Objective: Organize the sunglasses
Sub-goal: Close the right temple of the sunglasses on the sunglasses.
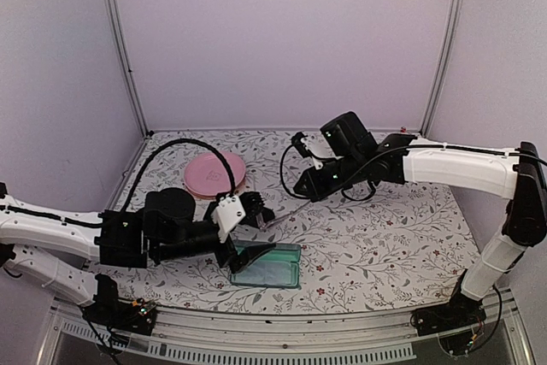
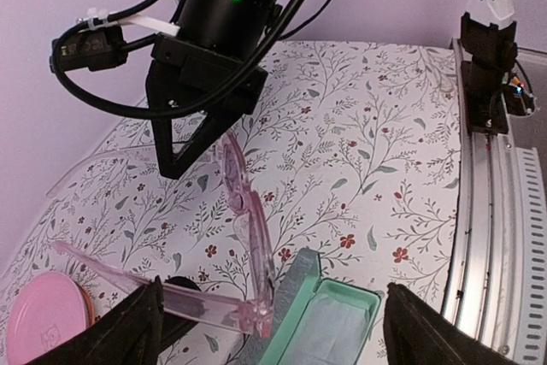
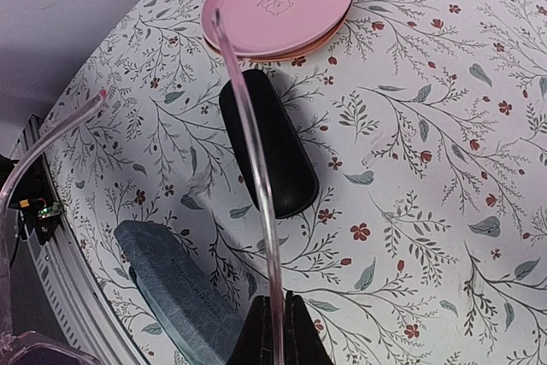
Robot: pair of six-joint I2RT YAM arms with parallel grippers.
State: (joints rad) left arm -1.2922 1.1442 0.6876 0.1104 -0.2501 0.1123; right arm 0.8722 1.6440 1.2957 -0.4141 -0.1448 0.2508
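1. My right tool [image 3: 273,305] is pressed together, pinching one arm of the pale pink sunglasses [image 2: 246,211].
2. My left tool [image 2: 278,318] is spread wide around their lower end, gripping nothing.
3. Just beside them lies the open green case [image 2: 342,314], with no glasses inside.
4. The black case [image 3: 269,143] lies closed on the counter [image 3: 427,168], its contents hidden.
5. I judge nothing stowed yet; I see no second pair.
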